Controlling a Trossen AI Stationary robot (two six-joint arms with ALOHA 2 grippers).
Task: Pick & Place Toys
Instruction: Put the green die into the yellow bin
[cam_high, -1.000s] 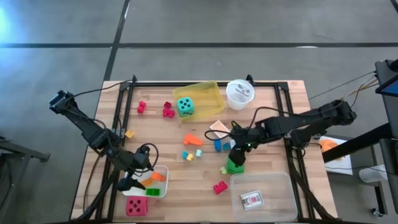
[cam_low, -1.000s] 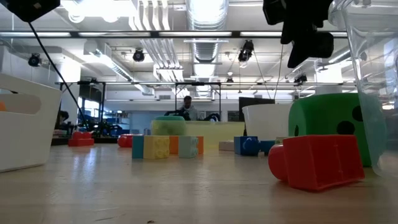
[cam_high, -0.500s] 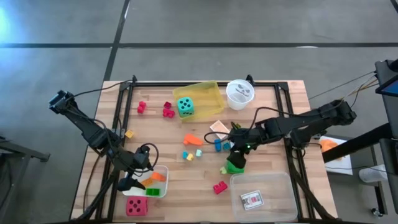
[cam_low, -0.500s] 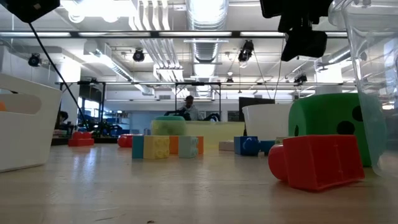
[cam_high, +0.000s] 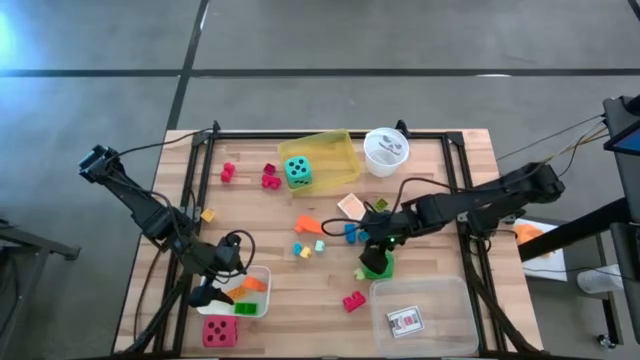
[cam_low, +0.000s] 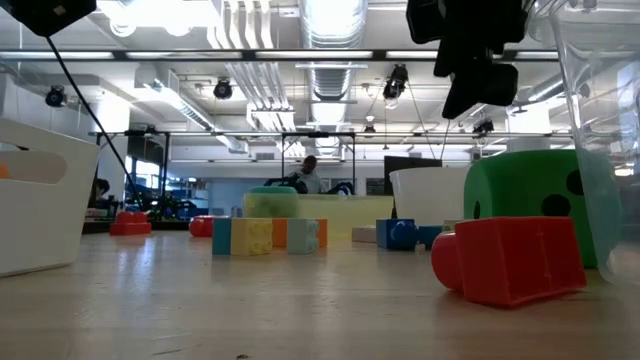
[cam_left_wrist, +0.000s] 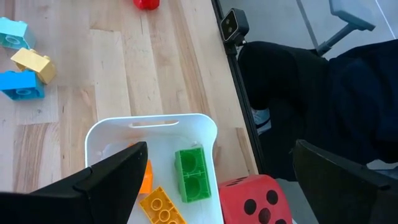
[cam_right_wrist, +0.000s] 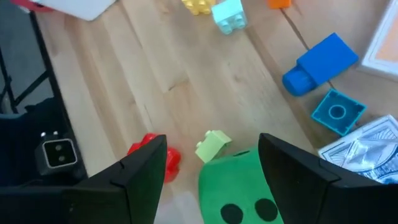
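Note:
A green die rests on the table right of centre, also in the low view. My right gripper hangs open above it, its fingers apart over the die's top, clear of it in the low view. My left gripper waits open over the white tray at the near left, which holds a green block and orange blocks. A red die lies by that tray. A teal die sits in the yellow tray.
Loose blocks lie around the green die: a red one, blue ones, an orange one and a small yellow-green one. A clear tray with a card stands at the near right. A white cup is at the back.
My right gripper has sunk a little toward the green die and shifted slightly toward the table's left. Its fingers keep the same gap. The toys lie where they were.

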